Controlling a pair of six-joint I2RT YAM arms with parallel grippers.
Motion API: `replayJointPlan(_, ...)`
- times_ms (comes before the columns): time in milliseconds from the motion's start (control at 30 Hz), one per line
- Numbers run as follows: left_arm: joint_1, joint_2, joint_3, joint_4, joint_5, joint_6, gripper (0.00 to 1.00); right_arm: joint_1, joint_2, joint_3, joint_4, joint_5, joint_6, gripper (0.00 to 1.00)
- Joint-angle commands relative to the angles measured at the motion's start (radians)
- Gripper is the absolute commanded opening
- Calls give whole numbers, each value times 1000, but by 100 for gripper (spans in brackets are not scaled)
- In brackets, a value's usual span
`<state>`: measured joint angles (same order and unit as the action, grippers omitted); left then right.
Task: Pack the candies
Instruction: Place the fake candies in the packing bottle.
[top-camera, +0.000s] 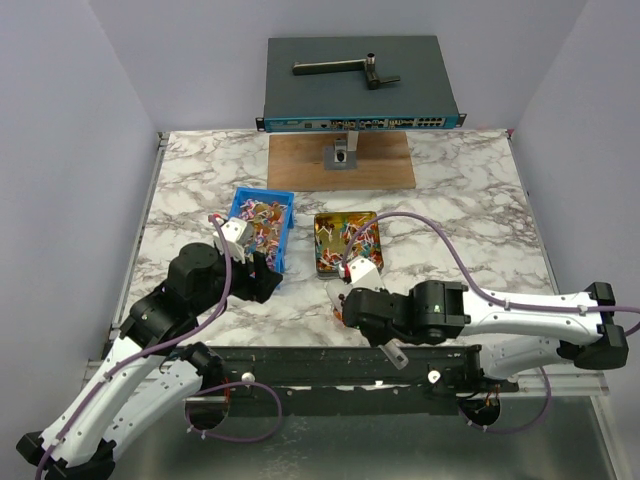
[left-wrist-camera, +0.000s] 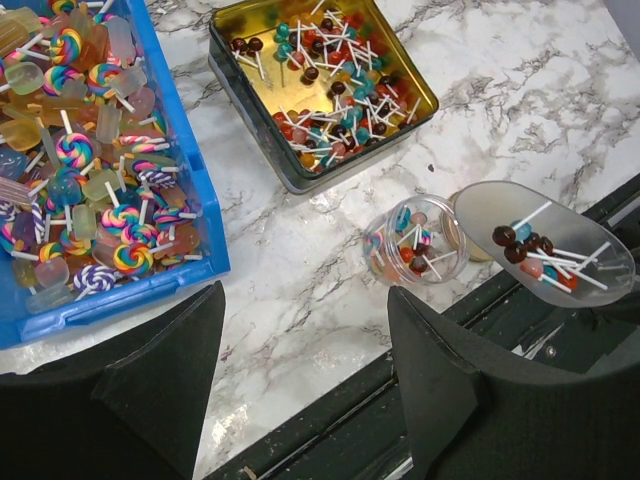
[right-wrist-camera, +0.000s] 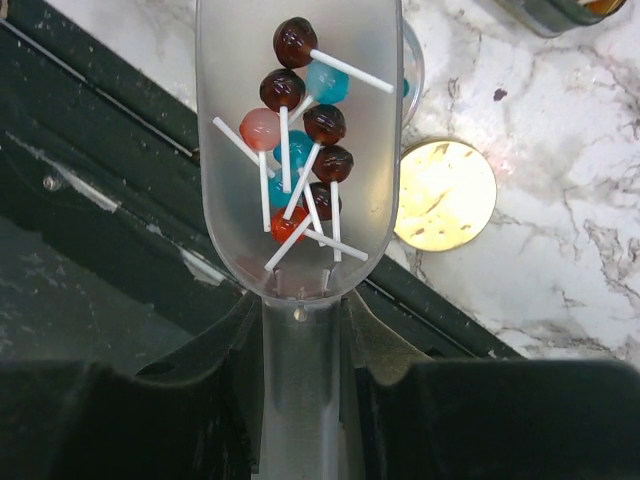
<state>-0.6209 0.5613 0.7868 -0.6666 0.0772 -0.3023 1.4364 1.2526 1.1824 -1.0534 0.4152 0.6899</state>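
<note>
Candies (right-wrist-camera: 300, 130) – small round lollipops on white sticks, in dark brown, blue, pink and red – lie heaped in the clear scoop (right-wrist-camera: 230, 60) that your right hand (right-wrist-camera: 300, 315) carries. That hand is clamped on the scoop's narrow handle, one finger on each side of it.

The scoop hangs over the near edge of the bench (left-wrist-camera: 520, 90), tip pointing away from the arm. Just beside it stands a small clear jar (left-wrist-camera: 372, 255), upright and partly filled with the same lollipops. In the right wrist view the scoop's far end overlaps the jar's rim – you cannot tell whether they touch. A round gold lid (right-wrist-camera: 445, 195) lies flat on the marble next to the scoop.

More lollipops are scattered in the open gold tin (left-wrist-camera: 240, 100) behind the jar. To its left, the blue bin (left-wrist-camera: 208, 215) holds larger swirl lollipops and pale gummy pieces.

Your left hand (left-wrist-camera: 305, 330) hovers above the bench just in front of the blue bin, its fingers spread apart and gripping nothing.
</note>
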Motion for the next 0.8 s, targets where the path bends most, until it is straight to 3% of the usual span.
replayJointPlan(0, 6, -12, -14, 16, -5, 0, 68, 48, -18, -14, -67, -3, 110, 1)
replayJointPlan(767, 6, -46, -14, 16, 8, -1, 68, 87, 19, -107, -102, -133, 223, 1)
